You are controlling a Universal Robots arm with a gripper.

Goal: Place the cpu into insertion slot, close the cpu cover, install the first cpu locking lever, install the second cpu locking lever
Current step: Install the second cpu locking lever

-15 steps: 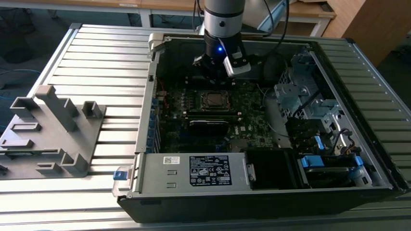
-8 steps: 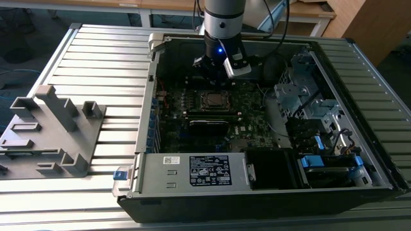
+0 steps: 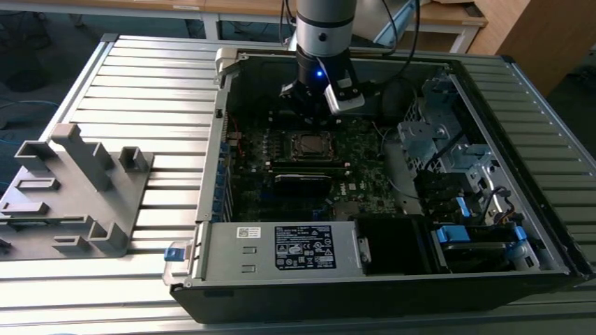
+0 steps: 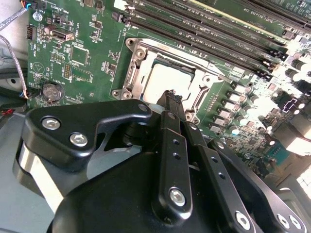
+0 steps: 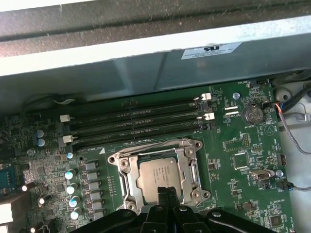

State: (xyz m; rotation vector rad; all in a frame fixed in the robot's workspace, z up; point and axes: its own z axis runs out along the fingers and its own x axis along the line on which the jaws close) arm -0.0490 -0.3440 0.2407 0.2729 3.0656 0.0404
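The chip (image 5: 159, 177) already sits in its socket (image 5: 121, 162) mid-motherboard, the metal cover (image 5: 187, 167) down around it. The hand (image 5: 167, 193), fingers pinched together and empty, hovers at the socket's edge; levers likely need steady, straight pressure.

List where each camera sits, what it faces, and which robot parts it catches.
Exterior view: off the arm, above, looking down into the open computer case; the arm and gripper hang over the socket.
First wrist view: on the arm, facing the cpu; gripper tips show.
Second wrist view: on the arm, closer; gripper body in front.
Both wrist views share the cpu with the cpu cover closed.
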